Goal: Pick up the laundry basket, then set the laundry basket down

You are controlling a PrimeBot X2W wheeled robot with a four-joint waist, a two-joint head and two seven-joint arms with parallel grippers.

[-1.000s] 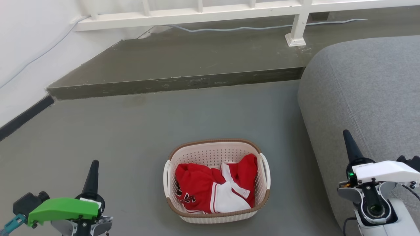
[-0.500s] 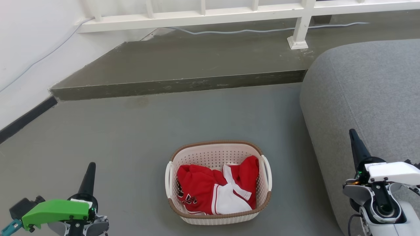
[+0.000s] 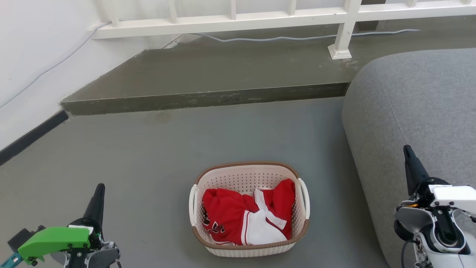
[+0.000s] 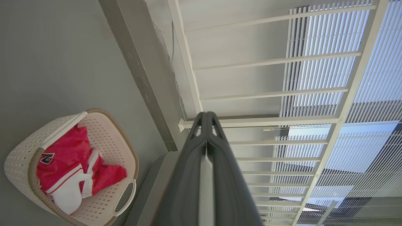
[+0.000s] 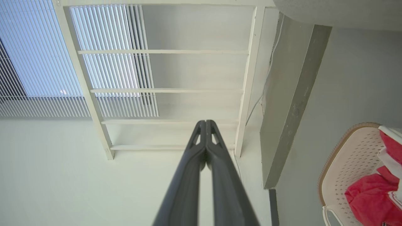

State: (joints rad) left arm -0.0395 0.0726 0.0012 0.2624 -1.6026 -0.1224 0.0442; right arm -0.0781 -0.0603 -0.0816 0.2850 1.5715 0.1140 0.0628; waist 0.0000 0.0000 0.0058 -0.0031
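The laundry basket (image 3: 248,172) stands on the grey floor, cream-white and perforated with a brown rim and white side handles; red and white clothes lie inside it. It also shows at the lower left of the left wrist view (image 4: 110,147) and at the lower right of the right wrist view (image 5: 348,160). My left gripper (image 3: 99,189) is shut and empty, well to the basket's left, seen close up (image 4: 206,116). Over by the sofa on the basket's right, my right gripper (image 3: 408,150) is shut with its fingertips together (image 5: 205,124).
A grey sofa (image 3: 416,104) fills the right side. A raised concrete step (image 3: 208,98) runs across behind the basket, with a white railing (image 3: 238,16) and a cable on it. A white wall (image 3: 29,56) with dark skirting stands at the left. Open floor surrounds the basket.
The whole head picture has shifted down and slightly right, so the camera moved. Both grippers sit a little lower and further out in the picture; the basket rests in place.
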